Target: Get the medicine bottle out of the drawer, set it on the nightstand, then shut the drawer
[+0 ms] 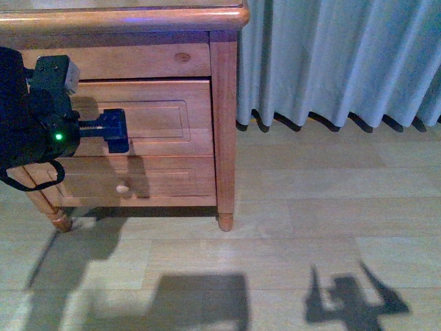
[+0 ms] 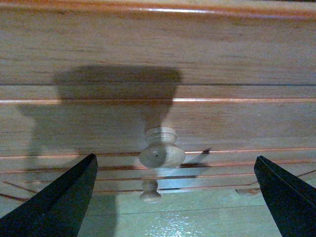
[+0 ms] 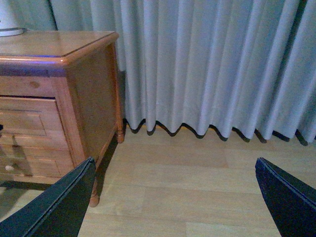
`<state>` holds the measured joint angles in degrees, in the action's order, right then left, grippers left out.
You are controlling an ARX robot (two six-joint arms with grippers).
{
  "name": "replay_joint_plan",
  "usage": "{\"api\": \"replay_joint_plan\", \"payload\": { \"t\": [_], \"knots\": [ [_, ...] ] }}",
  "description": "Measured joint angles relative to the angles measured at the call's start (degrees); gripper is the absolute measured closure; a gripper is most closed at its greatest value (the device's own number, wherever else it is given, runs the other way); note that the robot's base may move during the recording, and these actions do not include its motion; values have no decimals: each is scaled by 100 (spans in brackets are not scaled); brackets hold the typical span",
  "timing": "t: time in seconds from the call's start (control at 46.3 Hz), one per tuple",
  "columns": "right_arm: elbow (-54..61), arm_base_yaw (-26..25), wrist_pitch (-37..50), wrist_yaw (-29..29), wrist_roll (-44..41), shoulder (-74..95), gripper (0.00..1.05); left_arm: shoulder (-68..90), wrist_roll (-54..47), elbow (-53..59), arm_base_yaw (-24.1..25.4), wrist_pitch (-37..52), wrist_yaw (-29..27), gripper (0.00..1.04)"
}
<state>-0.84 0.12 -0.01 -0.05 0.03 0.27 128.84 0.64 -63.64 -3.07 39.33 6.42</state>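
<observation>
While the left pincer hangs right at the front of the nightstand, its dark fingers stand wide apart on either side of a round wooden knob, and neither finger touches it. That knob belongs to the drawer, the taller front with the recessed panel, which looks shut, about level with the frame. Below it lies the shorter drawer with its own small knob. The pincer's shadow falls across both fronts. A green light glows on the left arm's body.

No view shows the bottle.

From its own wrist camera, the right pincer is also spread wide and holds nothing. It hangs well apart from the nightstand, over the pale plank floor, facing a grey pleated curtain. The nightstand's top carries the base of a white object at its far corner.
</observation>
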Motion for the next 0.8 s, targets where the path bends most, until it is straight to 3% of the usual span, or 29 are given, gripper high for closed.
{"api": "replay_joint_plan", "payload": {
  "t": [0.8],
  "knots": [
    [0, -2, 0, 2, 0, 0, 7, 393, 111, -350, -9, 151, -223, 6]
  ]
}}
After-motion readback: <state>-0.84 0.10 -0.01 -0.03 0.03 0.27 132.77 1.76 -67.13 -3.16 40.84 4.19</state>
